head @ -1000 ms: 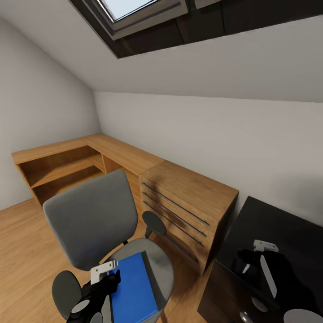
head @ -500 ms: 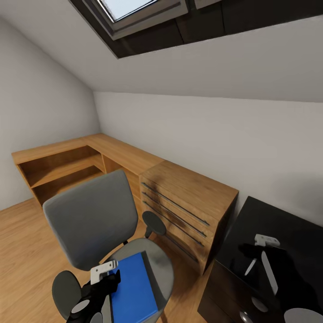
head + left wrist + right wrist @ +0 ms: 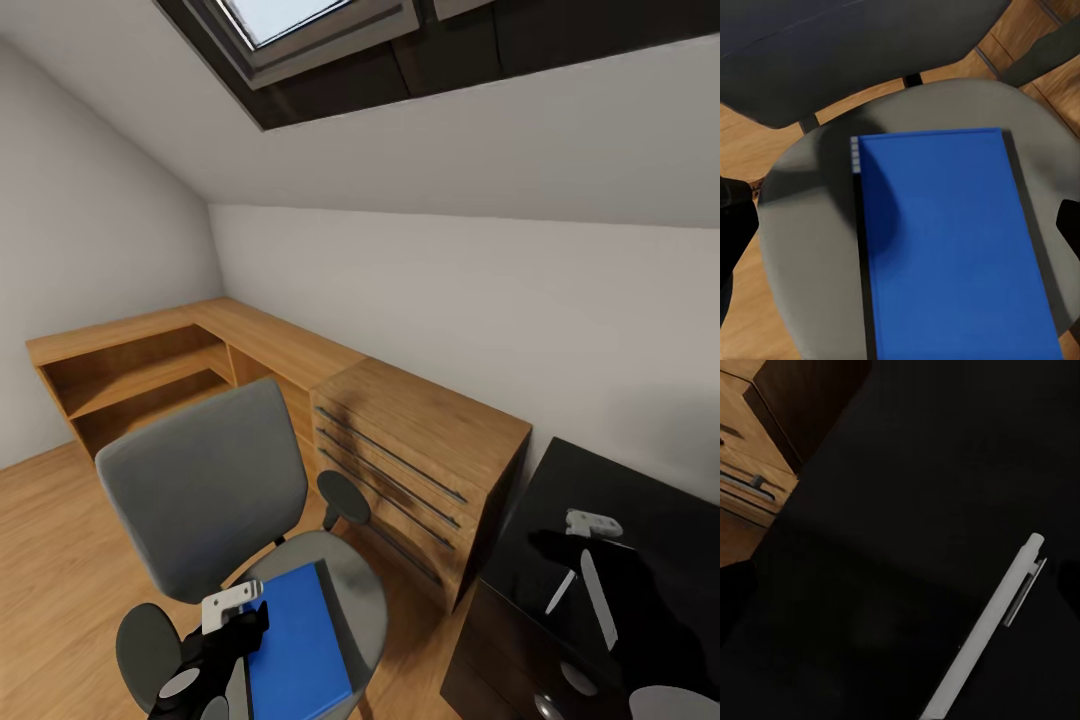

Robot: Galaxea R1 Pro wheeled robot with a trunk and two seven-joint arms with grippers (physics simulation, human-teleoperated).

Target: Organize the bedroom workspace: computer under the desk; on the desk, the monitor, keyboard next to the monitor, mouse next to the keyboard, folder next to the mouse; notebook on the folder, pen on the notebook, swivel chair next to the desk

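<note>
Right end effector, grip state unclear, over pen on desk.

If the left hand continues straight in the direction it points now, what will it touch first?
Most likely the blue folder, which lies flat on the swivel chair seat, directly ahead of the left hand. Nothing appears between them, though the depth is hard to judge.

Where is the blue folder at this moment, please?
The blue folder lies flat on the grey seat of the swivel chair, low and left of centre in the head view, directly beneath the left gripper.
</note>
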